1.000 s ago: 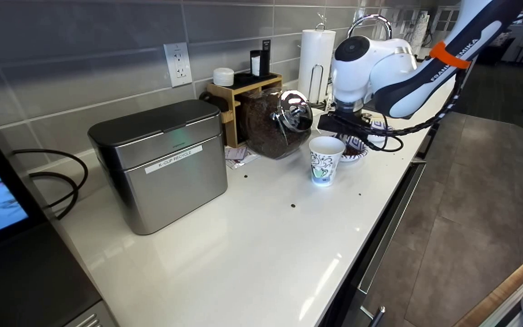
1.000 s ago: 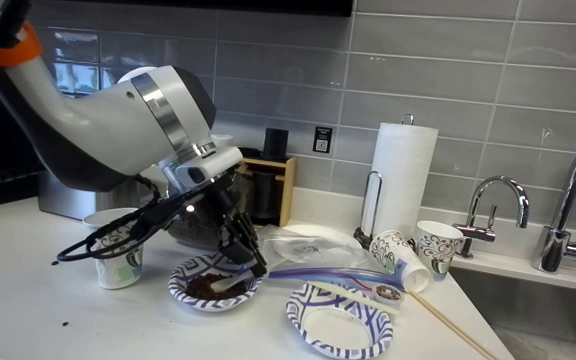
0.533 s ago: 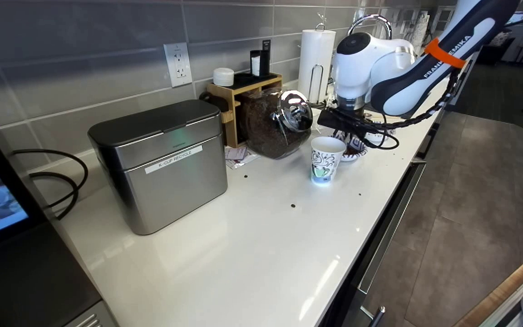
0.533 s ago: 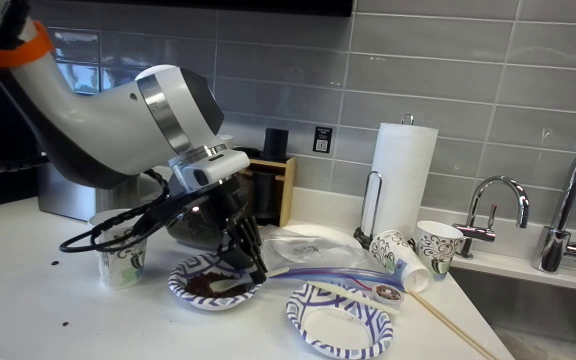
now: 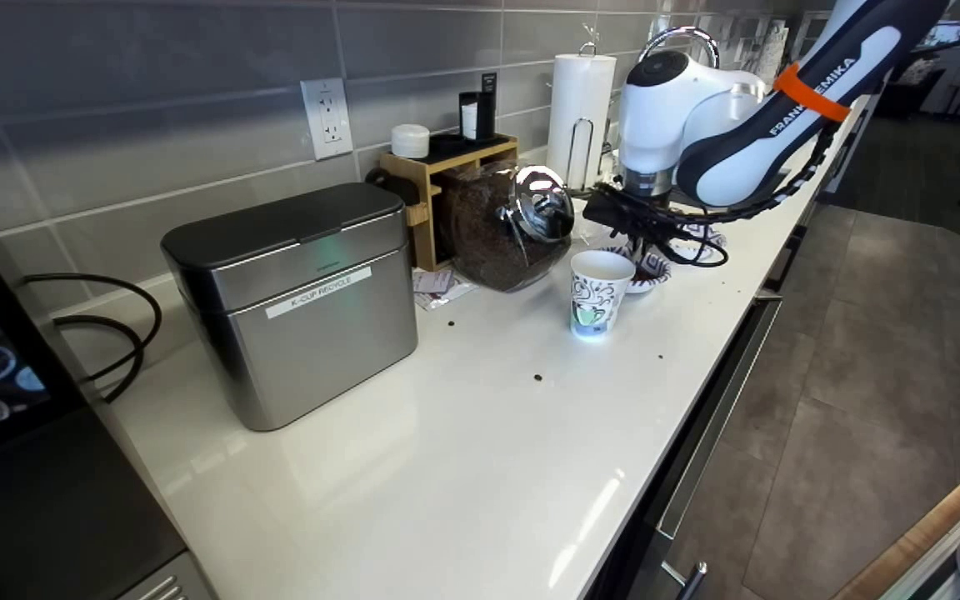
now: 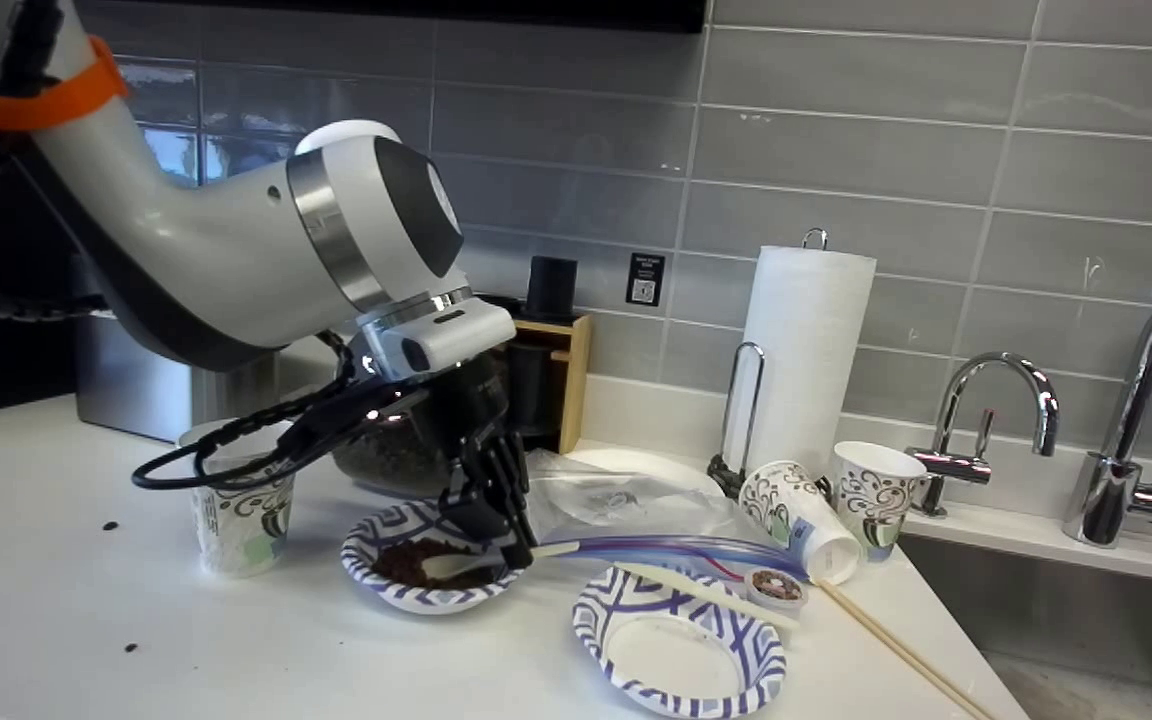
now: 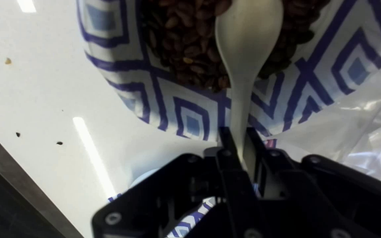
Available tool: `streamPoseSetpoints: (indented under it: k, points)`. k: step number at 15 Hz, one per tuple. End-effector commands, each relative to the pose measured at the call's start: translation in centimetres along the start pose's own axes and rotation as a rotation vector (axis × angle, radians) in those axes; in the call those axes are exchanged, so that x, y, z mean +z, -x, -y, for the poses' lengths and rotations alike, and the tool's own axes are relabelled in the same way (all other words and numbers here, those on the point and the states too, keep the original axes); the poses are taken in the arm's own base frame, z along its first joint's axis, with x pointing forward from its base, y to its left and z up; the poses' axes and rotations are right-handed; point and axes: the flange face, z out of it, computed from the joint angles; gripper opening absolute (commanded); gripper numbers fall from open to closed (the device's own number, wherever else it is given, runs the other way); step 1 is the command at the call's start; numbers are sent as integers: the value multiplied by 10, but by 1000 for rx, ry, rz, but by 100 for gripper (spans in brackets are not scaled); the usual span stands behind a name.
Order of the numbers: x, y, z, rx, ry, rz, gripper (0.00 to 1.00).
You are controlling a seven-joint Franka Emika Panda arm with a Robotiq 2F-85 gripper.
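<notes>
My gripper (image 6: 520,555) is shut on the handle of a white plastic spoon (image 7: 248,36). The handle runs between the two fingertips in the wrist view (image 7: 238,132). The spoon's bowl end rests over small reddish-brown beans (image 7: 190,43) in a blue-and-white patterned paper bowl (image 7: 190,120). This bowl (image 6: 416,598) stands on the counter just below the fingertips. The spoon's handle end sticks out past the fingers in an exterior view. A patterned paper cup (image 6: 246,520) stands upright beside the bowl, partly behind the wrist cable loop. It also shows in an exterior view (image 5: 598,296).
A second patterned bowl (image 6: 671,660), a white plastic knife (image 6: 726,600), plastic bags (image 6: 626,500) and chopsticks (image 6: 901,650) lie to one side. A fallen cup (image 6: 796,515) and an upright cup (image 6: 876,490) are near the sink (image 6: 1086,620). A glass jar (image 5: 488,233) and steel bin (image 5: 330,333) stand by the wall.
The wrist has swung more upright and shifted slightly, with the spoon still held. The bean bowl has shifted very slightly. The cup beside it moved a little early on.
</notes>
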Motion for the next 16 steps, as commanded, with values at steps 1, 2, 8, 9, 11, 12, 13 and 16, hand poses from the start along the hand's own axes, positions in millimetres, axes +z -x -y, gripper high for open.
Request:
streamPoseSetpoints:
  k: [1, 2, 8, 9, 11, 12, 13, 16]
  points:
    - [9, 9, -1, 4, -14, 57, 3]
    - [8, 9, -1, 5, -16, 58, 3]
    - [6, 7, -1, 7, -18, 92, 3]
    - [5, 7, -1, 6, -27, 105, 3]
    - [5, 8, 0, 5, -31, 127, 3]
    - [5, 7, 0, 8, -28, 130, 3]
    - [4, 6, 0, 10, -27, 133, 3]
    - [2, 3, 0, 14, -21, 120, 3]
